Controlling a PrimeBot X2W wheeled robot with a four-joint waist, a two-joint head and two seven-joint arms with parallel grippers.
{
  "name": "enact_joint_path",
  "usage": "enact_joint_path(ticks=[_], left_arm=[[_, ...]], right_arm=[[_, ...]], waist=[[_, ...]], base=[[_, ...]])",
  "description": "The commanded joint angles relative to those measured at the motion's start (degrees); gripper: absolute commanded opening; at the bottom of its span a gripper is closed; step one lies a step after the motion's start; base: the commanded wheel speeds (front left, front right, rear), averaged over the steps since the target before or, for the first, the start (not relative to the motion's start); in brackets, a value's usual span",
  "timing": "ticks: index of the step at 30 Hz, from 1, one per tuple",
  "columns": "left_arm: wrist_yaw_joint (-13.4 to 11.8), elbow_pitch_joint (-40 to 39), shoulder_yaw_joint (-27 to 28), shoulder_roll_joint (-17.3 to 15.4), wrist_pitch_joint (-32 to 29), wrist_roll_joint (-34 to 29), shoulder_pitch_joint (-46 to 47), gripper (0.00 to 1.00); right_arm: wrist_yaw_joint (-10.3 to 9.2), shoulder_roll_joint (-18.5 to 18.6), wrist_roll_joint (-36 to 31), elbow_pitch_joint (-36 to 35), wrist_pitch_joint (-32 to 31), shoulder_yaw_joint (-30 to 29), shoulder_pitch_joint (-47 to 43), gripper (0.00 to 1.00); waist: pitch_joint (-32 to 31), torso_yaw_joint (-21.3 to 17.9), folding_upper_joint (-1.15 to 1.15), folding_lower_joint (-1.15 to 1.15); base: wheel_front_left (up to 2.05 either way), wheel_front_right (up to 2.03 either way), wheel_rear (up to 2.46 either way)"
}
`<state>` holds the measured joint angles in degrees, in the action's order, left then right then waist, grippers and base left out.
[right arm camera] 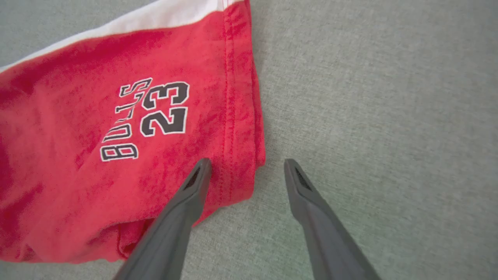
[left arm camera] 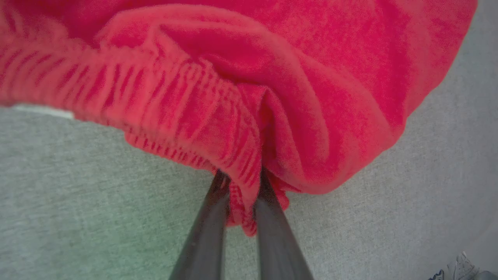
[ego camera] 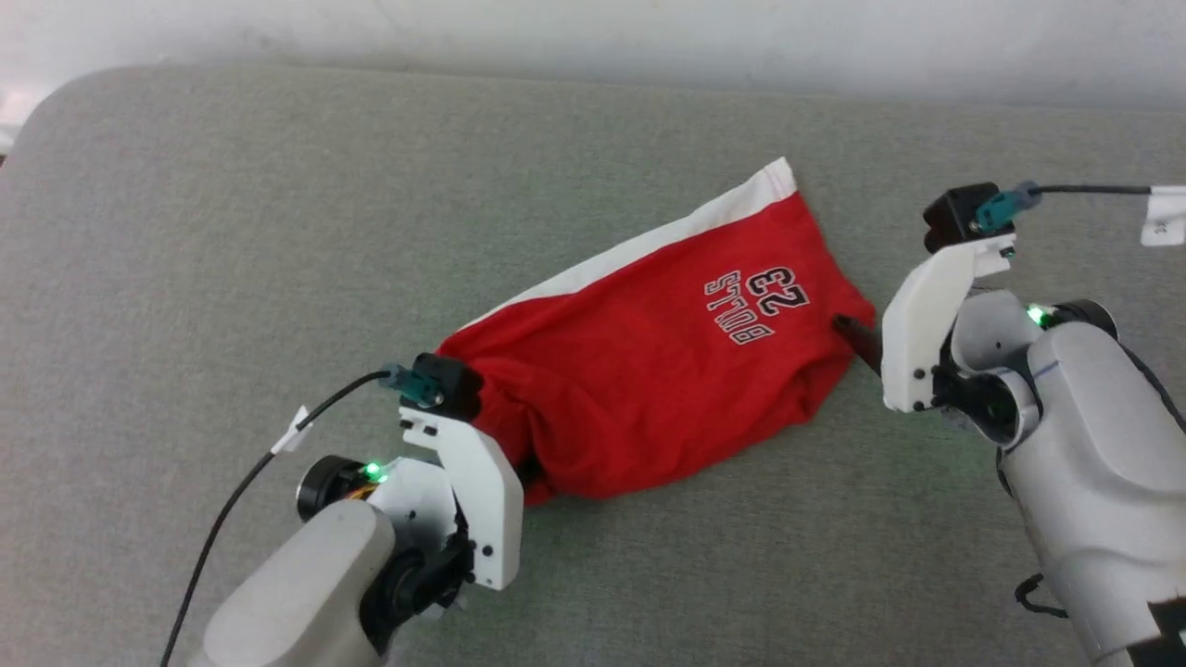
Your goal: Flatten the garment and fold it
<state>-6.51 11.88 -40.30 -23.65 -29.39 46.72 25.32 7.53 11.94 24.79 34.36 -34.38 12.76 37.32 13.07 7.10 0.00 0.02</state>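
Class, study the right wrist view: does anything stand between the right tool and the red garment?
Nothing visible does. The open right tool straddles the hemmed edge of the garment: one finger over red fabric, the other over the grey surface.

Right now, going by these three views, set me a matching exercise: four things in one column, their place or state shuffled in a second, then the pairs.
Things:
1. left gripper
2. right gripper
3. white stripe
4. BULLS 23 print

Place or state:
a. open, one finger over the hem, one over the grey surface
b. along the far edge of the garment
c. shut on the gathered waistband
d. on red fabric near the hem

Pairs: 1-c, 2-a, 3-b, 4-d
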Motion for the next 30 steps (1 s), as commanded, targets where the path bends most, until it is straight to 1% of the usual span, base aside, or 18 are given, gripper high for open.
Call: enact_joint_path(ticks=[1,5,6,7,8,9,11,13,16,19,20,23,25,27,30], left_arm=[[0.63,-0.67,-0.75,0.68,0.40,-0.45,0.47,0.00],[0.74,-1.93,-0.95,0.77,1.15,-0.97,0.81,0.00],[0.76,-2.06,-0.99,0.76,1.29,-1.04,0.82,0.00],[0.77,-2.15,-1.00,0.77,1.44,-1.05,0.80,0.00],[0.78,-2.21,-0.97,0.77,1.61,-1.03,0.74,0.00],[0.77,-2.25,-0.94,0.74,1.80,-1.02,0.64,0.00],[0.80,-2.34,-0.80,0.58,2.22,-0.89,0.30,0.00],[0.86,-2.65,-0.66,0.18,2.06,-0.49,-0.15,0.00],[0.92,-3.93,-0.13,-0.89,2.34,-0.21,-0.69,0.00],[0.33,-5.65,0.59,-2.53,2.61,-0.13,-1.80,0.00],[0.33,-5.65,0.59,-2.53,2.61,-0.13,-1.80,0.00],[-0.37,-7.96,1.32,-4.49,2.15,0.81,-4.07,0.00],[-0.87,-9.98,1.66,-6.09,1.54,1.48,-6.00,0.00],[-1.45,-12.04,1.93,-7.64,0.77,2.31,-8.12,0.00],[-2.64,-14.29,2.03,-9.77,-0.58,3.32,-11.31,0.00]], right_arm=[[-0.04,-0.43,0.68,3.30,-0.79,0.83,2.15,1.00],[-0.04,-0.81,2.32,10.52,-4.02,2.63,4.47,1.00],[-0.04,-0.83,2.70,11.91,-4.95,3.28,4.74,0.95],[-0.04,-0.82,3.22,13.06,-5.71,3.82,4.92,0.45],[-0.04,-0.80,3.80,14.08,-6.50,4.34,4.99,0.30],[-0.04,-0.78,4.38,14.82,-7.22,4.88,5.02,0.00],[-0.04,-0.70,5.74,15.46,-8.03,5.75,5.02,0.00],[-0.04,-0.05,7.01,14.19,-6.92,6.71,5.17,0.00],[-0.04,2.38,7.53,9.50,-2.16,8.61,4.75,0.00],[-0.04,4.89,8.65,3.21,1.77,9.73,1.75,0.00],[-0.04,4.89,8.65,3.21,1.77,9.73,1.75,0.00],[-0.04,7.31,9.36,-4.48,3.49,10.27,-3.90,0.00],[-0.04,8.60,9.80,-10.26,3.32,9.70,-8.85,0.00],[-0.04,9.92,9.14,-16.13,2.59,7.98,-14.52,0.00],[-0.04,9.89,7.47,-24.45,0.41,3.30,-24.38,0.00]], waist=[[2.50,2.87,0.00,-0.02],[3.25,3.77,0.00,-0.02],[3.29,3.88,0.00,-0.02],[3.30,3.94,0.00,-0.02],[3.23,3.95,0.00,-0.02],[3.12,3.88,0.00,-0.02],[2.59,3.57,0.00,-0.02],[1.90,3.21,0.00,-0.02],[0.26,2.65,0.00,-0.02],[-1.97,1.66,0.00,-0.02],[-1.97,1.66,0.00,-0.02],[-4.62,0.18,0.00,-0.02],[-6.27,-0.96,0.00,-0.02],[-7.75,-1.99,0.00,-0.02],[-9.63,-3.41,0.00,-0.02]], base=[[0.00,0.00,0.00],[0.00,0.00,0.00],[0.00,0.00,0.00],[0.00,0.00,0.00],[0.00,0.00,0.00],[0.00,0.00,0.00],[0.00,0.00,0.00],[0.00,0.00,0.00],[0.00,0.00,0.00],[0.00,0.00,0.00],[0.00,0.00,0.00],[0.00,0.00,0.00],[0.00,0.00,0.00],[0.00,0.00,0.00],[0.00,0.00,0.00]])
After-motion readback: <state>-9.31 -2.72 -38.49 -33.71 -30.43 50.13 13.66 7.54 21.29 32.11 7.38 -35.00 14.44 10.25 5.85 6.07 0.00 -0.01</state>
